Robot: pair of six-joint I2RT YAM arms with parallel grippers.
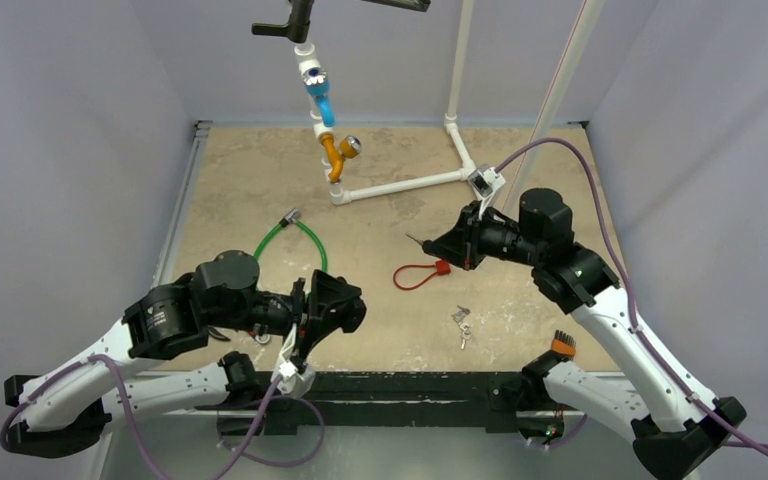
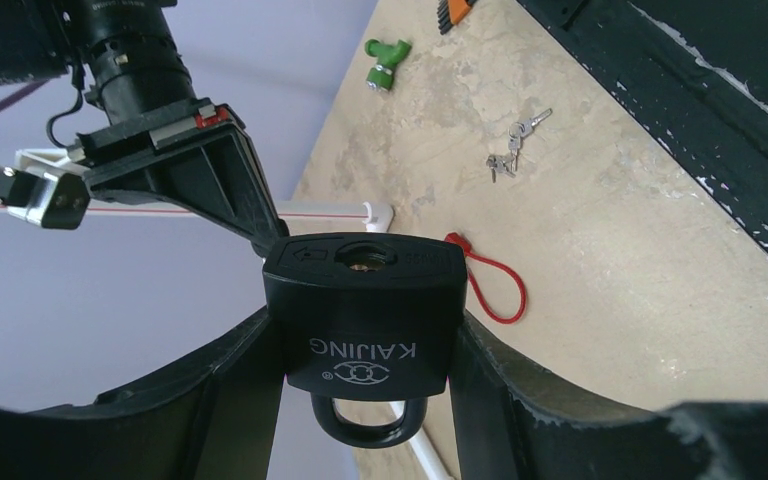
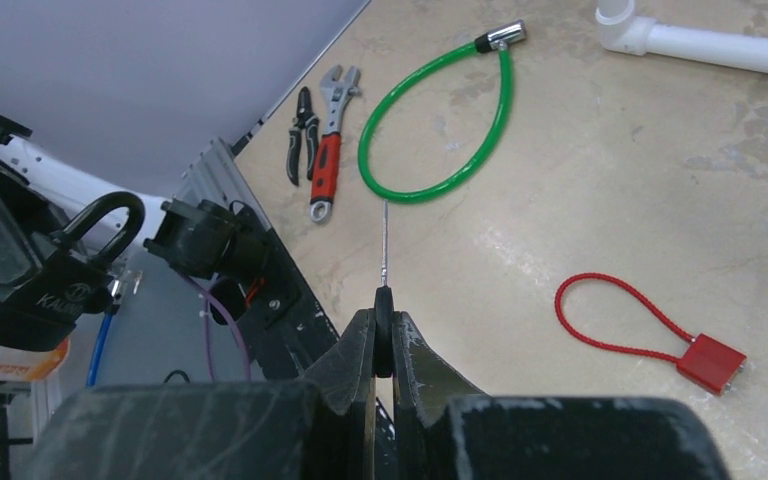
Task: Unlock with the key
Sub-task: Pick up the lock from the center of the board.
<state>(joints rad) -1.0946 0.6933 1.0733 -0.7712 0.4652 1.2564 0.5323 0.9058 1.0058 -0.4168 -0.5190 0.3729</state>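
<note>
One black padlock [image 2: 365, 320] was held clamped by its sides in the left gripper [image 1: 335, 303] above the counter [image 1: 520, 300], keyhole [image 2: 365, 257] faced toward the right arm. One key [image 3: 385, 302] was pinched by its head in the right gripper [image 3: 384, 345], blade [image 3: 385, 240] forward, apart from the padlock. The blade was best squared with the keyhole before being pushed in.

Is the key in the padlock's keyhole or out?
Out. The padlock keyhole is empty; the right gripper holds the key apart from it.
</note>
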